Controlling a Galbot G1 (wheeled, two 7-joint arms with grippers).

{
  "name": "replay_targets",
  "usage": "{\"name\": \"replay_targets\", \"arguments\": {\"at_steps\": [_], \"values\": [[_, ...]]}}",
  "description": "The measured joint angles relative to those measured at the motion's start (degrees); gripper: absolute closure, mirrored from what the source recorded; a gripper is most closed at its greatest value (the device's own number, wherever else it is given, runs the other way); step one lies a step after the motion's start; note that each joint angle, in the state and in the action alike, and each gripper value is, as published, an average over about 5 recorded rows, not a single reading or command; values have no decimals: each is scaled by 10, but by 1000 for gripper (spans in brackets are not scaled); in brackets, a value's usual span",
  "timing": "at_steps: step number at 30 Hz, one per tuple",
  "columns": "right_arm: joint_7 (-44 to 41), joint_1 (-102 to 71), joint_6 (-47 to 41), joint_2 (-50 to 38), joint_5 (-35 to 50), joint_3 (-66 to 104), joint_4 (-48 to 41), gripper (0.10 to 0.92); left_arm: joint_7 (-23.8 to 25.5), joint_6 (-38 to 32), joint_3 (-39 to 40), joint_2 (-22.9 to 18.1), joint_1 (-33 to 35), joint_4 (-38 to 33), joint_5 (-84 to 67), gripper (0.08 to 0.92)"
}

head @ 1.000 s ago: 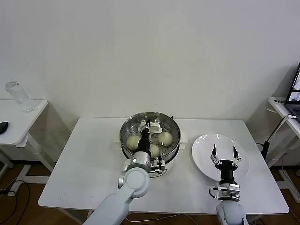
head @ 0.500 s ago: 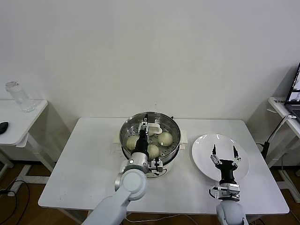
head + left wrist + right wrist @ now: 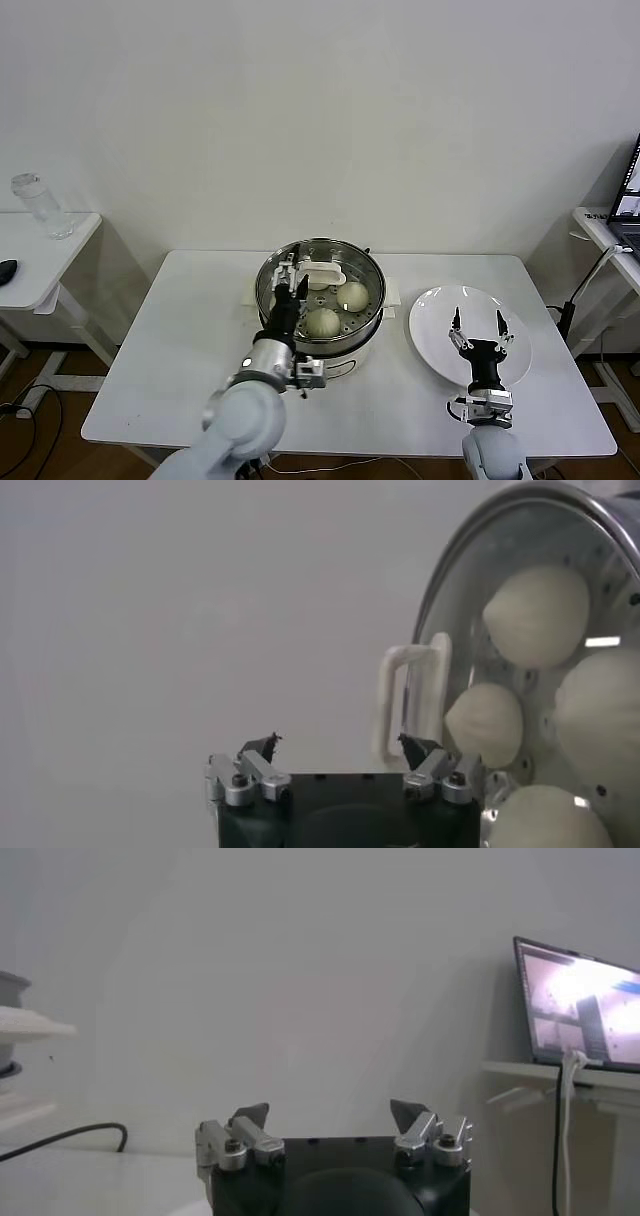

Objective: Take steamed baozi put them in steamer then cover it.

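**Lid on the steamer, both claws spread**

On the side table at the far left stood a clear bottle (image 3: pixel 38 205) beside a dark object (image 3: pixel 6 269) too small to identify. The main table (image 3: pixel 170 340) was a flat white rectangle with a matte top.

Near its centre sat the steamer (image 3: pixel 320 300), a round pot of shiny stainless steel on a white base. The cover (image 3: pixel 352 262) lay flat across its mouth: a clear glass disc with a metal rim, its flat white handle (image 3: pixel 322 272) a looped strap rising upward from the middle of the glass. Through the glass showed the steamed baozi (image 3: pixel 322 322), smooth, domed, cream-white buns resting on the perforated tray; the left wrist view showed four of them (image 3: pixel 537 600).

The left arm reached forward from the robot's body over the table's near part, its wrist above the steamer's near-left rim. The left gripper (image 3: pixel 287 272) pointed away from the robot at the left of the handle, its fingers spread apart with nothing between them; one fingertip (image 3: pixel 412 744) sat just beside the handle.

To the right lay a flat, glossy white plate (image 3: pixel 440 310). The right gripper (image 3: pixel 478 322) hovered over its near part, the arm pointing forward and fingers splayed wide, holding nothing. A laptop (image 3: pixel 580 1003) stood on a shelf at the far right.
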Motion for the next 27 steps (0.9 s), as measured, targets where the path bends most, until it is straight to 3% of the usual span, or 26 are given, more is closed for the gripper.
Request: {"name": "replay_targets", "arguments": {"at_steps": [6, 13, 20, 27], "values": [[-7, -10, -17, -5, 32, -12, 18, 203, -52, -36, -69, 22, 40, -53, -118, 177], [-14, -20, -31, -6, 67, -18, 35, 203, -113, -160, -205, 24, 101, -37, -320, 177], [-21, -29, -49, -7, 103, -17, 43, 203, -122, -300, -320, 14, 159, 25, -508, 177], [-27, -35, -61, -3, 122, -15, 48, 203, -112, -402, -376, 6, 187, 80, -622, 177]]}}
